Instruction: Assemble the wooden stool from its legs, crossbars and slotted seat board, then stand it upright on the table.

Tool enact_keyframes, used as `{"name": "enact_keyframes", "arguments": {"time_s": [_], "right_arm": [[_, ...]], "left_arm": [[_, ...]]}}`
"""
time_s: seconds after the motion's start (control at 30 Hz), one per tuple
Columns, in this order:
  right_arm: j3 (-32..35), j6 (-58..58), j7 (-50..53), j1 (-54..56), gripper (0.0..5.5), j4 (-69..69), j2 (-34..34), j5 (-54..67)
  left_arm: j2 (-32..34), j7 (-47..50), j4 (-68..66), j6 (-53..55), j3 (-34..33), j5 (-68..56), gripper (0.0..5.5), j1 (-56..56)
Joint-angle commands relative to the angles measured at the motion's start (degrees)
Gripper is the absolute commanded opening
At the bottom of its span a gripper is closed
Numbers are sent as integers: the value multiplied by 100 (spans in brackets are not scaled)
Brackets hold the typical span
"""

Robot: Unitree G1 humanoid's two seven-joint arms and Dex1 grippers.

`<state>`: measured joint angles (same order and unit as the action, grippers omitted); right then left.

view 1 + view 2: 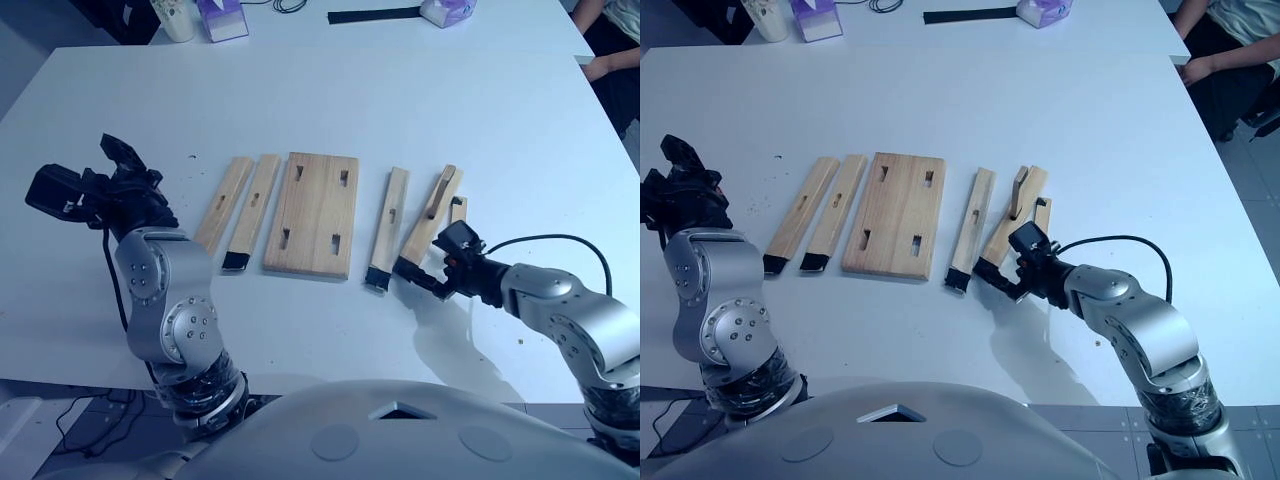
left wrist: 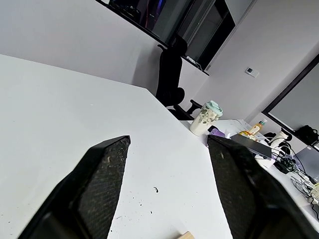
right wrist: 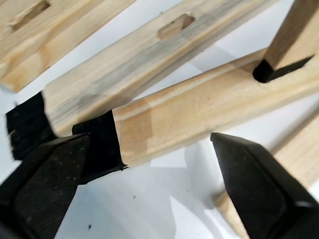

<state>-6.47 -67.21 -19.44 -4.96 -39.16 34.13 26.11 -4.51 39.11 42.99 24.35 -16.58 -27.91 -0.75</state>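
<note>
Left eye view: the right end effector [image 1: 426,278] lies low on the white worktop [image 1: 420,110], fingers spread, with their tips on either side of the black-capped near end of the rightmost leg [image 1: 428,218]. Just beyond that leg, going toward the other arm, lies the second leg [image 1: 387,228]. Next comes the seat board [image 1: 312,214], flat with its four slots up, then the third leg [image 1: 254,210] and the fourth leg [image 1: 224,203] side by side, closest to the left end effector [image 1: 128,160]. That one hangs over the worktop, well apart from every wooden piece, fingers spread with nothing between them. Right eye view: a crossbar [image 1: 1020,190] stands up out of the rightmost leg's slot, ahead of the right end effector. A second crossbar [image 1: 1042,212] lies just beside that leg on its outer side. Left wrist view: the two black fingers [image 2: 99,184] stand wide apart over bare worktop, and far ahead of them are a mug [image 2: 207,117] and a dark chair [image 2: 169,74]. Right wrist view: the fingers [image 3: 45,184] gape, and the rightmost leg's black cap sits between them, close against one pad; whether it touches I cannot tell. The second leg, with its slot, lies just behind.
</note>
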Motion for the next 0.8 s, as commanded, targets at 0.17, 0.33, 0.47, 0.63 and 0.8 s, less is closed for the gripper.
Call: {"name": "enact_keyframes", "arguments": {"time_s": [0.17, 0.33, 0.47, 0.63, 0.8], "right_arm": [[-16, 443, -95, 462, 440, 610, 600, -647], [32, 841, -629, 721, 440, 920, 974, -701], [180, 814, -538, 1063, 440, 1032, 596, -606], [213, 307, -111, 981, 440, 733, -143, -444], [54, 420, 622, 750, 440, 1004, -599, -975]], "left_arm": [[-403, 75, -181, -55, 89, -5, 286, -159], [-453, 51, -258, -215, 159, 34, 286, -103], [-446, 10, -443, -342, 230, 30, 286, -187], [-257, -108, -644, -318, 167, -105, 286, -407], [-90, -262, -918, -264, 25, -212, 286, -651]]}}
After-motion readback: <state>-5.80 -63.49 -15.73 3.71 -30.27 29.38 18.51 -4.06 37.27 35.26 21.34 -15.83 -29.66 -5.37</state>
